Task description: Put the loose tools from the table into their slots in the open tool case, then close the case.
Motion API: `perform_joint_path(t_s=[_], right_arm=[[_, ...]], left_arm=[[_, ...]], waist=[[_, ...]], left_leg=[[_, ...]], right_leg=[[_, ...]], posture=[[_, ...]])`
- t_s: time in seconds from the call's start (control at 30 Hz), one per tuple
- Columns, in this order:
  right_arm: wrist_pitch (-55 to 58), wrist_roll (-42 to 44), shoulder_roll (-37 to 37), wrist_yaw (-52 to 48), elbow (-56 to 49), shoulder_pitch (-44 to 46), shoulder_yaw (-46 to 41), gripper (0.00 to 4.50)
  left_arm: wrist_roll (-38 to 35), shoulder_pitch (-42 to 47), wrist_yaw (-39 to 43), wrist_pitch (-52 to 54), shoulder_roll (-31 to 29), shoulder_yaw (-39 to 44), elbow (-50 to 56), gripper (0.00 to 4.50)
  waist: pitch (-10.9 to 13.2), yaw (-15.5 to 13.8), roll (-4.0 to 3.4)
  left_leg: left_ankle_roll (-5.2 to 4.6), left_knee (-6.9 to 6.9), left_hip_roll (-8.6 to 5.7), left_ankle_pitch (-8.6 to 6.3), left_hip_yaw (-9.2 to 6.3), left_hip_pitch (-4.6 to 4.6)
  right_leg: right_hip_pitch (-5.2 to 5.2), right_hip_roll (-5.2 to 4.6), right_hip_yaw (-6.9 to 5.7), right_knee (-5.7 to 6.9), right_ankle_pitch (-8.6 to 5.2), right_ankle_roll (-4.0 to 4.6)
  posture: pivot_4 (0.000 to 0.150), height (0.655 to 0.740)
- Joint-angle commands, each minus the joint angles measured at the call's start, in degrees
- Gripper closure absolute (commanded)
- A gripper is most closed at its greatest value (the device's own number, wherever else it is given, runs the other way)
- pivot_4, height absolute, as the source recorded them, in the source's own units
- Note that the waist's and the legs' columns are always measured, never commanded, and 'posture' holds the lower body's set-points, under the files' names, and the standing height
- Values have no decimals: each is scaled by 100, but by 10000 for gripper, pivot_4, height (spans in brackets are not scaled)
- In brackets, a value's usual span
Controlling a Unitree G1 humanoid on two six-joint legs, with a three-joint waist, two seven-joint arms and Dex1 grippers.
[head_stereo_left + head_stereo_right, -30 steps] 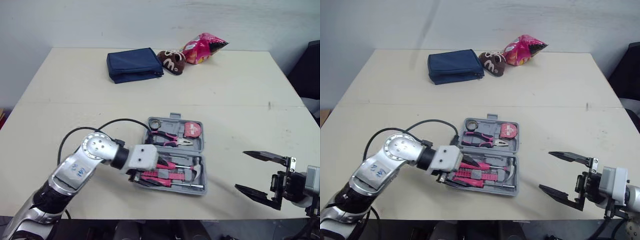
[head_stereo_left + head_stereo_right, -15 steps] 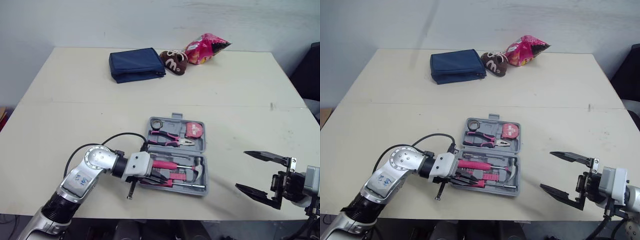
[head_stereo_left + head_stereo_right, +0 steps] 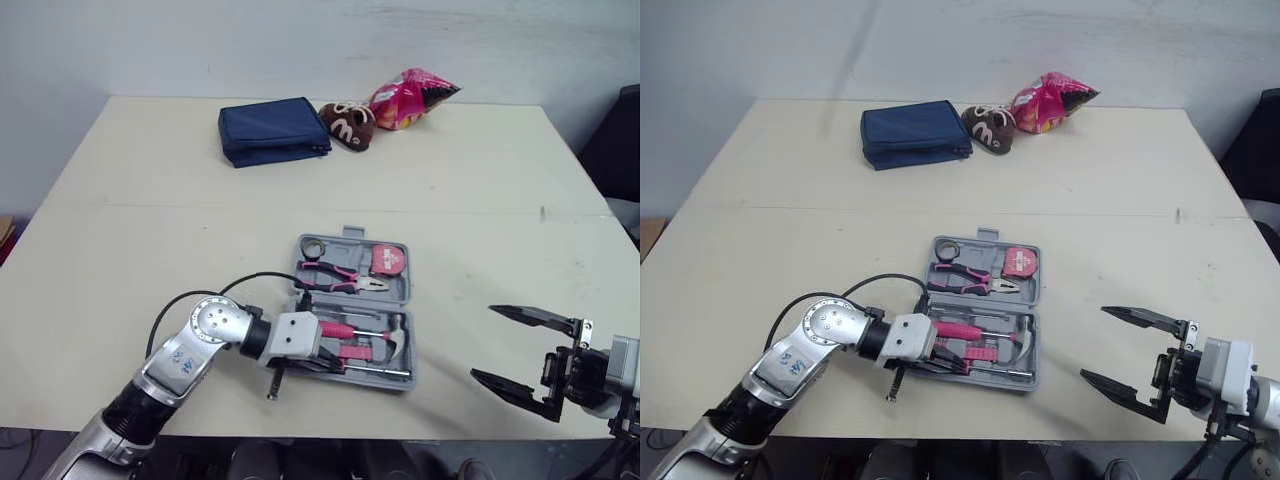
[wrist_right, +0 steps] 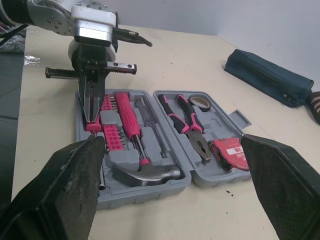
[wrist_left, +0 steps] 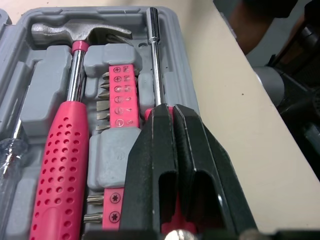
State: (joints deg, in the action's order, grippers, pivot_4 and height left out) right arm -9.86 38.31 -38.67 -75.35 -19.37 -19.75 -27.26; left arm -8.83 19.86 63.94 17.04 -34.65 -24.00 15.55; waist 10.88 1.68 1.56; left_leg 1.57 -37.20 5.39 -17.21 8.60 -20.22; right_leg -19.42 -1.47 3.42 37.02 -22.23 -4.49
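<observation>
Left gripper (image 5: 172, 107): fingers nearly together, pressing down on the pink handle of the screwdriver (image 5: 156, 65). The screwdriver lies along the front slot of the open tool case (image 4: 150, 189), which sits close to the table's (image 3: 150, 180) near edge, about mid-width. Right gripper (image 3: 481, 342): wide open, empty, hovering by the near right corner, well apart from the case.

Risks:
- Handle may not be fully seated. Lifting off could let it spring up, and the lid would then jam on it.
- The fingers sit tight against the bit strip (image 5: 117, 95). Spreading them could snag it or lift the light case.
- The case looks like thin moulded plastic on a smooth top. A sideways tug could slide it toward the near edge.

Materials:
- Case is grey ribbed plastic with shaped pockets.
- Screwdriver has a slim chrome shaft with a socket tip.
- Hammer (image 5: 55, 165) has a dimpled pink grip and a steel claw head.
- Pliers (image 4: 192, 122) and tape measure (image 4: 231, 150) sit in the lid half.
</observation>
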Motion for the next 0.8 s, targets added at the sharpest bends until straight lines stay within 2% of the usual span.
perform_joint_path(t_s=[0.03, 0.23, 0.3, 0.4, 0.53, 0.63, 0.73, 0.8], right_arm=[[-81, 37, 34, 54, -117, -55, -56, 0], [-122, -17, 80, 105, -104, -56, -5, 0], [-135, -49, 97, 119, -90, -52, 24, 0], [-84, -105, 83, 168, -82, -67, 35, 0], [191, -294, -22, 479, -91, -91, 7, 0], [806, -753, -257, 1159, -124, -22, 14, 0], [1497, -1070, -433, 1784, -167, 99, 162, 0], [1676, -979, -497, 1703, -153, 210, 353, 0]], left_arm=[[437, -29, -147, 414, -116, -272, -305, 44283], [923, 13, -143, 677, -414, -818, -397, 44283], [919, 2, -254, 717, -385, -805, -412, 44283], [706, -5, -317, 405, -335, -552, -408, 44283], [-648, -181, -52, -187, -180, 758, -205, 44283], [-1928, -387, 276, 346, -468, 2001, -23, 44283], [-2094, -576, 364, 506, -834, 2511, -217, 44283], [-1962, -616, 255, 435, -966, 2737, -550, 44283]], waist=[[-15, -5, -10], [-94, -2, -39], [-122, -3, -46], [-127, -1, -46], [-126, 2, -46], [-103, 44, -37], [-104, 55, -43], [-101, 41, -47]], left_leg=[[-1, 0, -1, 0, -1, 1], [-4, 9, -3, -1, -5, 15], [-9, 12, -4, -4, -5, 16], [-42, 25, -2, -36, -11, 49], [-45, 30, -2, -43, -9, 79], [-33, 29, 11, -44, -8, 59], [3, 21, 14, -26, -8, 8], [15, 22, 12, -13, -6, -12]], right_leg=[[2, -1, 0, 0, 1, -2], [21, -1, 1, -7, 3, -1], [28, -2, 1, -15, 3, 0], [93, -5, -2, -42, 1, 5], [97, -13, -4, -49, -17, 46], [69, -8, -16, -33, -7, 31], [-2, -4, -18, -8, -12, 38], [-26, 0, -16, -7, -13, 35]], posture=[[1500, 7400], [1500, 7400], [1500, 7400], [1500, 7400], [1500, 7400], [1500, 7400], [1500, 7400], [1500, 7400]])
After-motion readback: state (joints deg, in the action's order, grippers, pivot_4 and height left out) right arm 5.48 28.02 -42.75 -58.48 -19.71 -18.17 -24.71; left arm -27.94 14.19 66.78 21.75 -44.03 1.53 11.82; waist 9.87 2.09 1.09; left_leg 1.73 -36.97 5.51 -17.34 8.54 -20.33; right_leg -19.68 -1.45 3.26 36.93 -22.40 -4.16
